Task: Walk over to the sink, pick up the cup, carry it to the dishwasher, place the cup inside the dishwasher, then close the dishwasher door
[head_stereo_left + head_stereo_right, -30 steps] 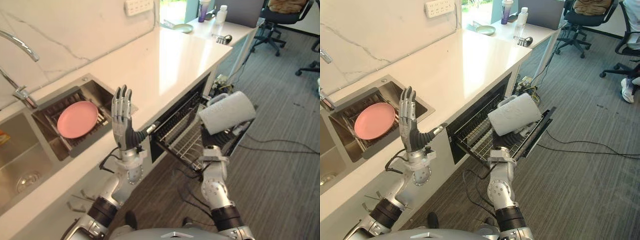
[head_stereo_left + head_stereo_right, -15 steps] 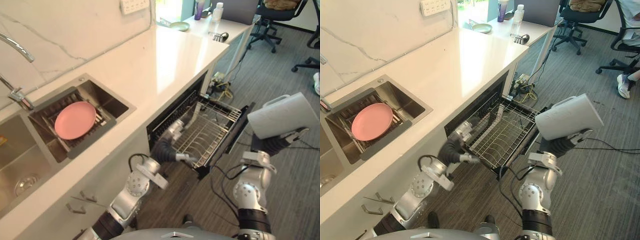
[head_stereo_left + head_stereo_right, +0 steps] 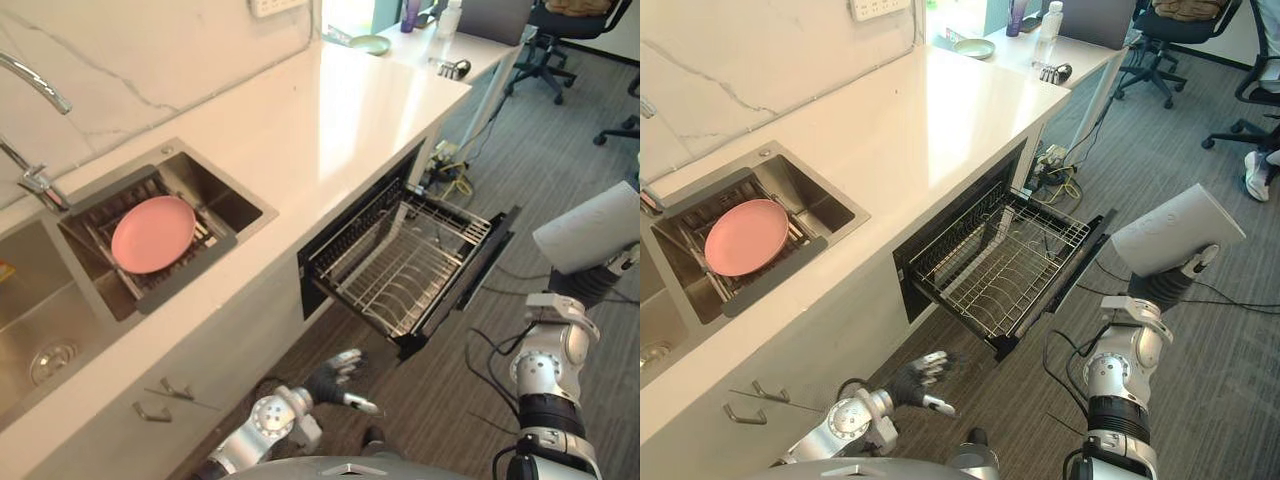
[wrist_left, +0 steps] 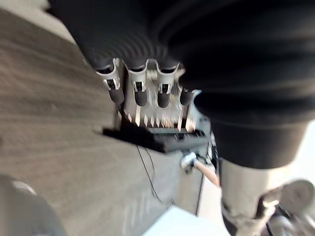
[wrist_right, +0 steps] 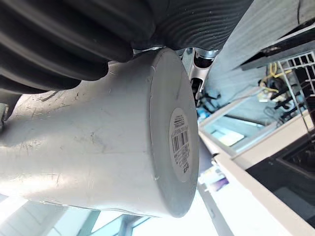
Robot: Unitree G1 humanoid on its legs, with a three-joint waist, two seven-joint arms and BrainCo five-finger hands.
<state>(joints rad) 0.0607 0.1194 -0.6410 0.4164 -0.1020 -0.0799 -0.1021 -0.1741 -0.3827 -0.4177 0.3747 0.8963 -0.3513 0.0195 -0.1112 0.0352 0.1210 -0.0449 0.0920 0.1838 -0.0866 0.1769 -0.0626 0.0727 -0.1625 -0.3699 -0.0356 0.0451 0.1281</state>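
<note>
Right hand [image 3: 1165, 287] is holding the white cylindrical cup [image 3: 1177, 243] out at the robot's right. The cup is lying tilted on top of the hand, with its flat base and barcode sticker facing the right wrist camera. The fingers are mostly hidden behind the cup body, but they look curled round it, with one tip showing just under the rim side. The cup is hanging over the grey carpet floor [image 3: 1200, 120], beside the dishwasher and clear of the rack.

The black drop-down dishwasher door [image 3: 1081, 253] is standing open. The wire dish rack [image 3: 1005, 265] is sitting pulled out over it, under the white stone counter [image 3: 920, 110].

Left hand [image 3: 920, 375] is hanging low in front of the cabinet face, near the floor and below the rack's front corner. Its fingers [image 4: 140, 91] are nearly straight and loosely spread, holding nothing.

A round pink plate [image 3: 745, 236] is lying on the drainer in the steel sink [image 3: 830, 205], well apart from both hands.
</note>
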